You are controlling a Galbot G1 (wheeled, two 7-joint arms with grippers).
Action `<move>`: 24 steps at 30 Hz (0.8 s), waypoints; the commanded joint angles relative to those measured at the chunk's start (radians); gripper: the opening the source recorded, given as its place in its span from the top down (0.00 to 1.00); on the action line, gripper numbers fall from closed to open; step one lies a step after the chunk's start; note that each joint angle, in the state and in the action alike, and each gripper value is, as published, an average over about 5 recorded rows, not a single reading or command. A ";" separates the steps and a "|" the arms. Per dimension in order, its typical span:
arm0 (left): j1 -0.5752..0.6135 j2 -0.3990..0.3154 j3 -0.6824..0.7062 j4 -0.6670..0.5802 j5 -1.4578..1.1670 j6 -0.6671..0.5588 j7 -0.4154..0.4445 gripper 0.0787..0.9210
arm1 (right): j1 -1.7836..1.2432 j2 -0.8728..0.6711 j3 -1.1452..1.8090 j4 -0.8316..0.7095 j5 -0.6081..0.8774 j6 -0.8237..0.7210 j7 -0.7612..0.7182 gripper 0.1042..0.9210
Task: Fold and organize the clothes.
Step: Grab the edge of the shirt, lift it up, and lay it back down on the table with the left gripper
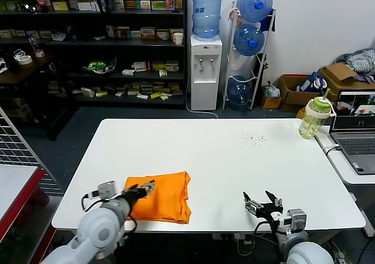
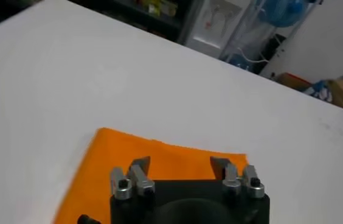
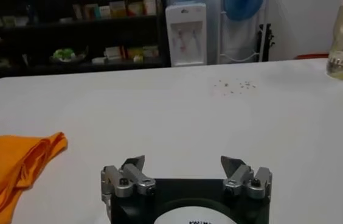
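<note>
The white tabletop (image 1: 222, 164) spreads wide in front of me, reaching from the near edge by my arms to the far edge by the shelves. On its near left part lies the orange T-shirt (image 1: 167, 195), folded into a compact, roughly rectangular bundle with layered edges along its right side; no lettering shows on the upper face. At the far right edge of the tabletop stands a pale green bottle (image 1: 315, 117), just beside an open laptop (image 1: 356, 130) on a neighbouring surface. A scatter of small dark specks (image 1: 254, 138) marks the tabletop at the far right, well apart from the T-shirt.

My left gripper (image 1: 145, 188) hovers over the far left part of the T-shirt, its fingers (image 2: 140, 167) spread wide and holding nothing. My right gripper (image 1: 261, 200) sits low at the near right edge, well apart from the T-shirt, its fingers (image 3: 134, 165) likewise spread wide over bare tabletop.
</note>
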 commanded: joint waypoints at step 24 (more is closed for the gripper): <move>0.092 0.142 -0.072 0.159 -0.010 0.002 0.305 0.12 | 0.008 0.002 -0.008 -0.008 0.003 -0.009 0.011 0.12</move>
